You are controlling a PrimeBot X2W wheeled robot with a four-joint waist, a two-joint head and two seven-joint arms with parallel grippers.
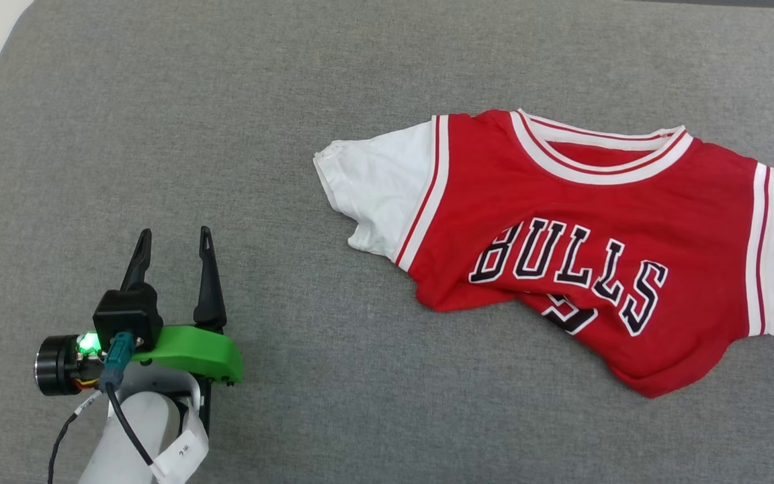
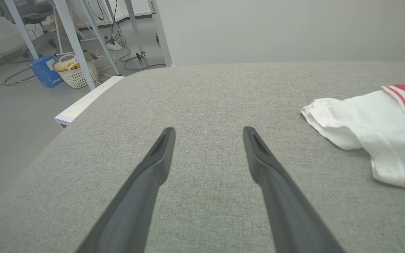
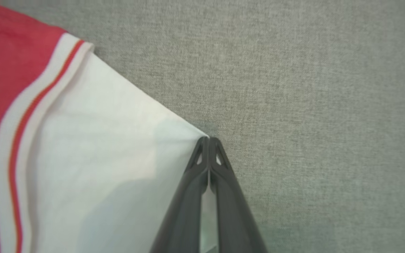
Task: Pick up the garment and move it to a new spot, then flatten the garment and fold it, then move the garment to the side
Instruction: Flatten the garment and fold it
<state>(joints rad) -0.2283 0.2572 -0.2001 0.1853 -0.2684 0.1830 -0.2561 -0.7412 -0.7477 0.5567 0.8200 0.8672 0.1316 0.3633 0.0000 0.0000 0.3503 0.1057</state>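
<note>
Padding in grey cloth carries the red shirt, which lies crumpled toward its right edge, lettering up. The left gripper hangs released over the near-left part, well apart from the shirt. The right gripper is clenched on the corner of a white sleeve. On the floor, a white basket holds something yellow.

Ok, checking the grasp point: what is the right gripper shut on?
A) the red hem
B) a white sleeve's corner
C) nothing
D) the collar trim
B: the right gripper is pinched shut on the pointed corner of the white sleeve of the garment.
</note>
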